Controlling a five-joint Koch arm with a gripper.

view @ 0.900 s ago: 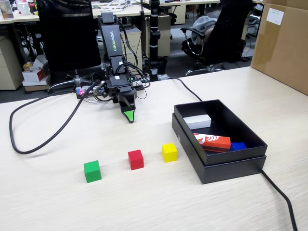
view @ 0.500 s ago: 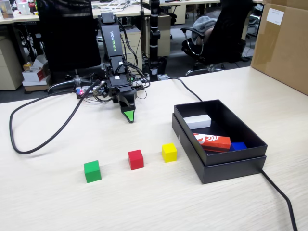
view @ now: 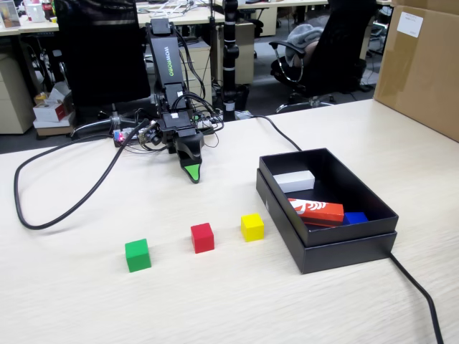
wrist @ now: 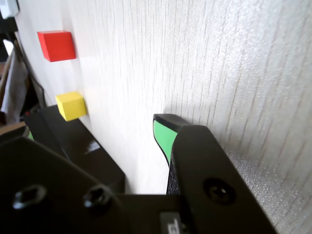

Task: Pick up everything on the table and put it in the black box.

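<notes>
near the counter's [view: 86, 301] far edge the end effector [view: 192, 174] rests tip-down, empty; its opening cannot be told.

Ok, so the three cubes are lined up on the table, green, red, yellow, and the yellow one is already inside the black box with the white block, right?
Not quite. The yellow cube is still on the table, just outside the black box, as the fixed view shows. The green cube and red cube line up beside it, and the white block does lie in the box.
</notes>
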